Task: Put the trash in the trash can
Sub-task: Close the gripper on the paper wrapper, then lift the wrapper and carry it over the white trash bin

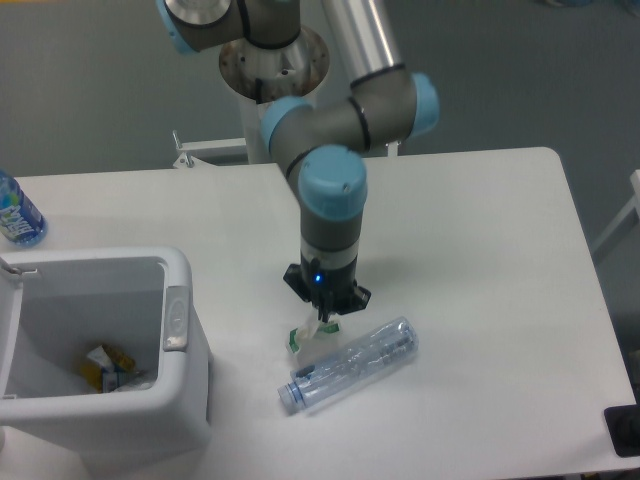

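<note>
**Operator:** Trash can (185, 330) first, since it's the biggest thing I've got on screen after the table (480, 240): a boxy white bin at the near left edge, open at the top, grey latch tab on the wall facing the arm. I can see some yellowish and pale scraps (108, 368) lying on its floor.

**Spotter:** And the arm?

**Operator:** The arm (335, 150) comes down from its base at the back and points nearly straight at the table, right of the bin and apart from it. A small blue light shows on the wrist.

**Spotter:** What about the loose trash?

**Operator:** I see the crushed clear bottle (352, 363) lying on its side on the table, slanted, with its pale blue cap end toward the near left. It sits just below and right of the gripper (324, 318).

**Spotter:** Is the gripper holding anything?

**Operator:** I read the fingers as pinched narrow on the crumpled white-and-green wrapper (305, 338), which hangs just under them, right next to the bottle's upper side. Whether the wrapper touches the table or the bottle, I can't tell from this angle.

**Spotter:** Anything else?

**Operator:** An upright bottle with a blue label (15, 212) stands at the far left edge, just behind the bin.
</note>
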`<act>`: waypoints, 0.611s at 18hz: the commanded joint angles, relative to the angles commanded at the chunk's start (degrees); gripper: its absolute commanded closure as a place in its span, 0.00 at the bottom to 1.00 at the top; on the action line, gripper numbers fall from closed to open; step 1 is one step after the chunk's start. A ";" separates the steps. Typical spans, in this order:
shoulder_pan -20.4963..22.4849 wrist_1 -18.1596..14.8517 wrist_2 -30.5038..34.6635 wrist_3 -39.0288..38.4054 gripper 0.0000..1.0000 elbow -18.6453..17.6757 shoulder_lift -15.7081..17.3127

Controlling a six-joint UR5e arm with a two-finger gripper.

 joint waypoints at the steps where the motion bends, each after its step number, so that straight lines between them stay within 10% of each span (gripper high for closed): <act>1: 1.05 -0.44 -3.43 -0.70 1.00 1.32 1.14; 11: 3.44 0.08 -17.34 -25.48 1.00 11.52 8.00</act>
